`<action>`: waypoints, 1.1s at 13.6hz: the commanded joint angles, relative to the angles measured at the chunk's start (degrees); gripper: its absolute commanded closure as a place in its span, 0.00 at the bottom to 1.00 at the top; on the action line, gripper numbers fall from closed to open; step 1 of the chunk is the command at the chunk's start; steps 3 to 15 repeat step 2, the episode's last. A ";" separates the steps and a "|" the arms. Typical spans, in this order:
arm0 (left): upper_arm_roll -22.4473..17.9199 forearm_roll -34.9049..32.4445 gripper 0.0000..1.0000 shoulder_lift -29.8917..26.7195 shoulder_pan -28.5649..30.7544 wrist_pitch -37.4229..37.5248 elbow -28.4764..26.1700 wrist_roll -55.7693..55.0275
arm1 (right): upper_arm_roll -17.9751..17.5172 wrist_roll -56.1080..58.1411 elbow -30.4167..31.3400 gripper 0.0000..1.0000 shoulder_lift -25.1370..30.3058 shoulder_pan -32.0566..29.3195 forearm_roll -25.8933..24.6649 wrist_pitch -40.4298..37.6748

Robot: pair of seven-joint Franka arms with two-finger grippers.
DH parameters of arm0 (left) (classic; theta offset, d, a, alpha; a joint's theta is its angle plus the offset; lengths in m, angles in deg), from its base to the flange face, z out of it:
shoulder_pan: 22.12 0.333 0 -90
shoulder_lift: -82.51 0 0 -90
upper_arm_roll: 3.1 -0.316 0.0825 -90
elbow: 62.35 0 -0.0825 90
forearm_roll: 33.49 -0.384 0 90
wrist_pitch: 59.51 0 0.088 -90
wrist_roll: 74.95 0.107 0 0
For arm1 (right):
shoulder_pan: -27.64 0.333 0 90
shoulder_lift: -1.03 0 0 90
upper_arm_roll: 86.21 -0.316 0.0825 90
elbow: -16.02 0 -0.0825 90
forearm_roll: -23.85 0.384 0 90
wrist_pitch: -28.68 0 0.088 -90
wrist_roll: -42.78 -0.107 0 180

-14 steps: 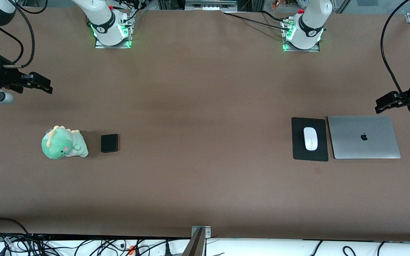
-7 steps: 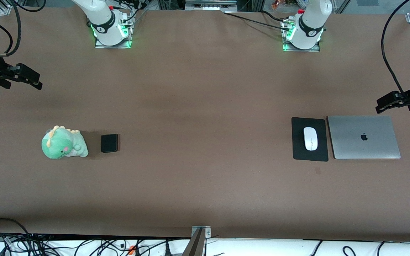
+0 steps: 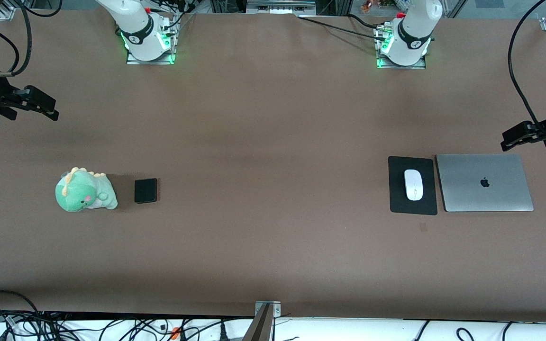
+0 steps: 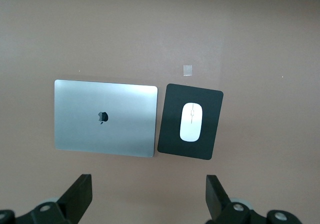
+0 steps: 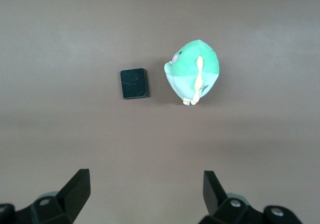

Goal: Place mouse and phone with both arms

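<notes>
The white mouse (image 3: 414, 184) lies on a black mouse pad (image 3: 398, 201) toward the left arm's end of the table. The small black phone (image 3: 145, 190) lies flat toward the right arm's end, beside a green plush dinosaur (image 3: 85, 190). My left gripper (image 3: 511, 137) is open and empty over bare table by the laptop's corner. Its wrist view shows the mouse (image 4: 191, 122) well apart from the left gripper (image 4: 148, 194). My right gripper (image 3: 45, 105) is open and empty over bare table at the table's end. Its wrist view shows the phone (image 5: 134, 83) apart from the right gripper (image 5: 145, 191).
A closed silver laptop (image 3: 485, 183) lies next to the mouse pad, toward the left arm's end; it also shows in the left wrist view (image 4: 105, 118). The plush dinosaur (image 5: 192, 71) sits close to the phone. A small tape mark (image 3: 423, 228) is nearer the front camera than the pad.
My right gripper has risen a little, then settled. The left gripper, mouse and phone have hardly moved.
</notes>
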 commanded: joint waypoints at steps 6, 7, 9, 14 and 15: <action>0.69 0.57 0.00 -0.48 0.70 0.81 0.62 0.93 | -0.79 -0.16 -1.67 0.00 -0.30 -1.01 -0.04 -1.50; 0.69 0.57 0.00 -0.48 0.70 0.81 0.62 0.93 | -0.79 -0.16 -1.67 0.00 -0.30 -1.01 -0.04 -1.50; 0.69 0.57 0.00 -0.48 0.70 0.81 0.62 0.93 | -0.79 -0.16 -1.67 0.00 -0.30 -1.01 -0.04 -1.50; 0.69 0.57 0.00 -0.48 0.70 0.81 0.62 0.93 | -0.79 -0.16 -1.67 0.00 -0.30 -1.01 -0.04 -1.50; 0.69 0.57 0.00 -0.48 0.70 0.81 0.62 0.93 | -0.79 -0.16 -1.67 0.00 -0.30 -1.01 -0.04 -1.50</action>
